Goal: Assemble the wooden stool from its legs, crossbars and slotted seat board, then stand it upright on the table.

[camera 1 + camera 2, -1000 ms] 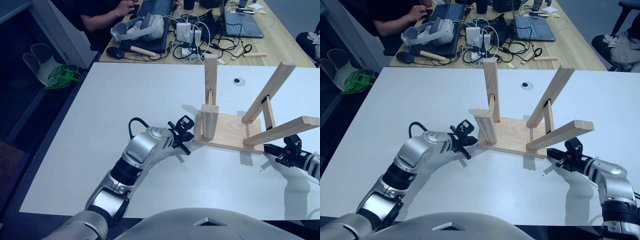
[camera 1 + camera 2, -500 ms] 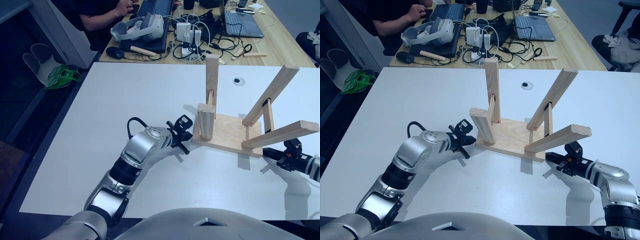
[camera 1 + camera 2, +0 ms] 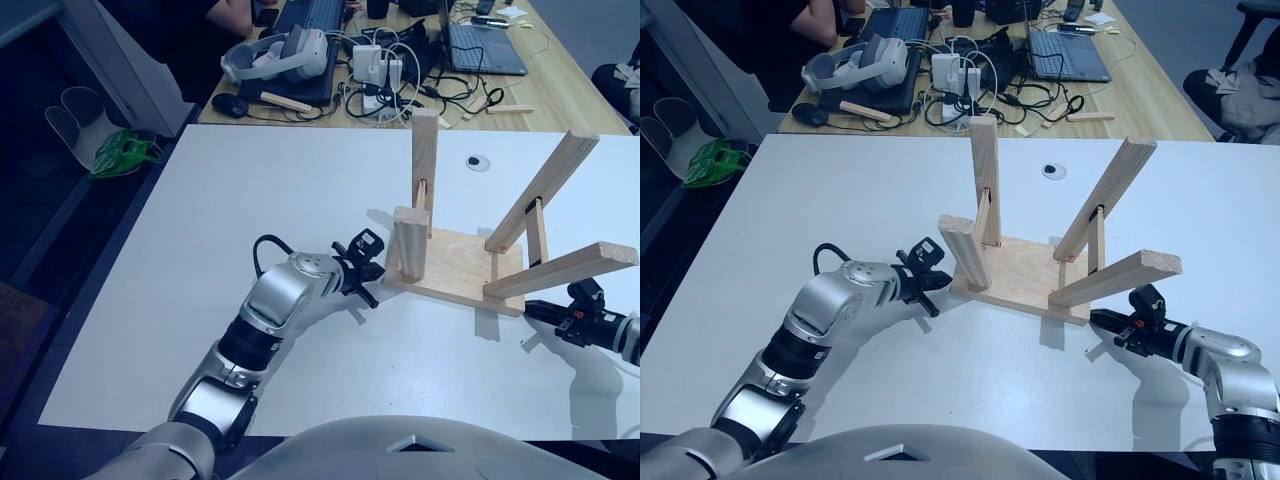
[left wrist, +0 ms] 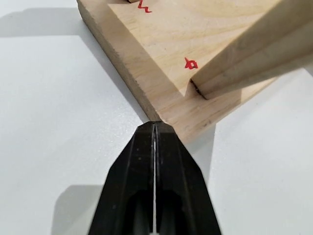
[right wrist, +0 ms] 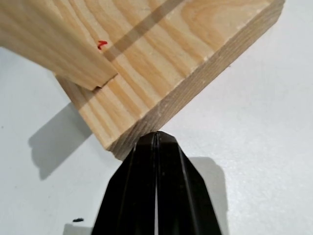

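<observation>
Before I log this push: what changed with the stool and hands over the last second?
The upturned stool slid slightly toward the robot's left and turned a little, its right near corner coming closer to the robot; the right hand, shut, followed that corner. Nothing was taken or let go. The left hand stayed shut at the other near corner.

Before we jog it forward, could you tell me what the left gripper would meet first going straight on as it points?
The edge of the seat board; the left gripper, shut, aims at it and looks almost in contact.
</observation>
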Motion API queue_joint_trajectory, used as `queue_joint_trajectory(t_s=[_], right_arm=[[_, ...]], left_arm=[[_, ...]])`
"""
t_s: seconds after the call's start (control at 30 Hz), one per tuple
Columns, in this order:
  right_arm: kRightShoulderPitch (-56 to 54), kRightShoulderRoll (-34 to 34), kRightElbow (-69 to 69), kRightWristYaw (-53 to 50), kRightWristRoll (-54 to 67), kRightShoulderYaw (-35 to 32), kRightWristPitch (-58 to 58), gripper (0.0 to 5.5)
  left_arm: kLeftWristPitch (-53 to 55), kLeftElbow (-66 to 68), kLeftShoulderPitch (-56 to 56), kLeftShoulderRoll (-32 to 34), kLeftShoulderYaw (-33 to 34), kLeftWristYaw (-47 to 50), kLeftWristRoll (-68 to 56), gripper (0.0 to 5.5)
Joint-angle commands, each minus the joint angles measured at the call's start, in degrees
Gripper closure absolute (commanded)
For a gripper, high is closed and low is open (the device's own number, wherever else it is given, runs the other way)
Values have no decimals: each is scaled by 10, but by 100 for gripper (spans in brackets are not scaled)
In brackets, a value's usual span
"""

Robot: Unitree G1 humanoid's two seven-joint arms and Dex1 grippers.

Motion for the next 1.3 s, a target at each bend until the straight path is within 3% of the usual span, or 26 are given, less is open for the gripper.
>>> queue_joint_trajectory(t_s=[0.03,1.3], right_arm=[[-15,7,-45,14,43,-10,37,550],[-85,52,-125,-33,135,-84,181,550]], left_arm=[[9,-8,2,-13,13,-28,-34,548],[40,-27,11,-82,176,-51,-164,548]])
